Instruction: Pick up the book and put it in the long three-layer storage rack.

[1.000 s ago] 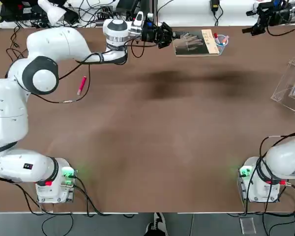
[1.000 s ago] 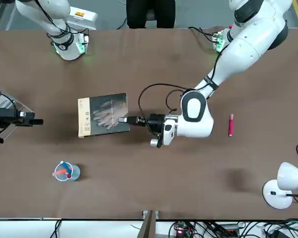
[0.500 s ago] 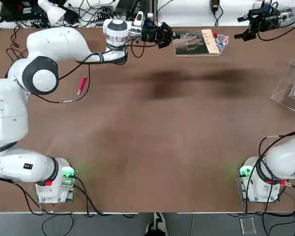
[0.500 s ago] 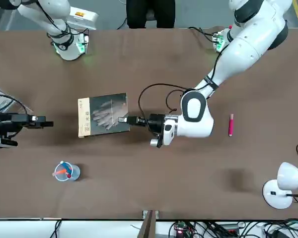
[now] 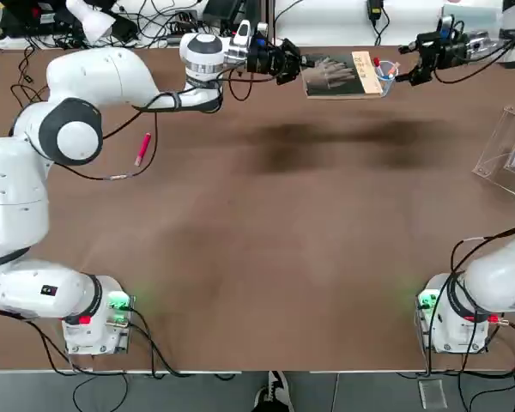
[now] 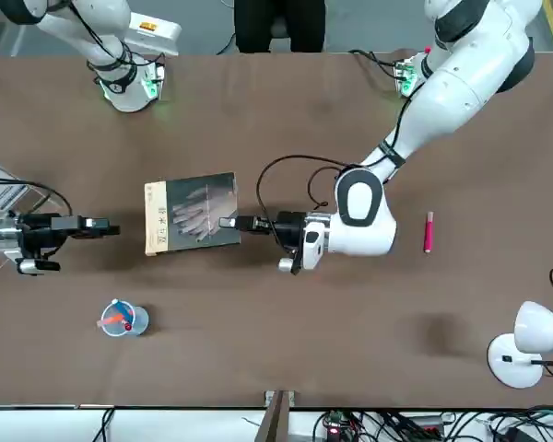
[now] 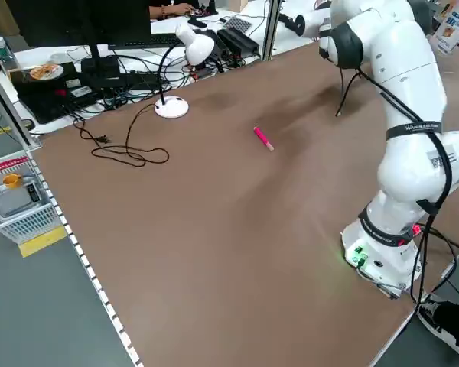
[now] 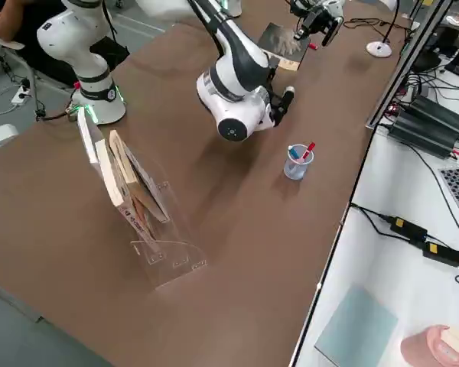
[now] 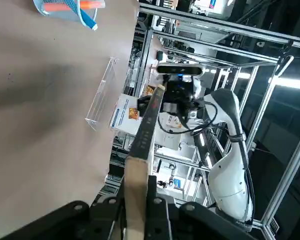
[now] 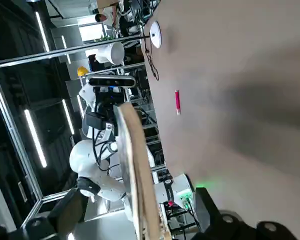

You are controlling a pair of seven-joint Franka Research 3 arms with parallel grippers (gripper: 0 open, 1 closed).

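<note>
Sliding in across the far side of the desk (image 5: 257, 223), right gripper (image 6: 106, 226) now arriving just short of the book (image 6: 193, 214), having closed most of the earlier gap. Spreading its fingers wide and empty, straddling the book's tan-strip edge in line with the cover. Gripping the opposite edge with the left gripper (image 6: 229, 223), fingers clamped shut on the book and holding it up off the desk near the far edge. Lying between the two grippers, long axis running along their line. Waiting well apart at the robot's right: the long three-layer storage rack (image 8: 138, 206), nearer the right arm. Standing just beside the book: a small pen cup (image 6: 120, 319).
</note>
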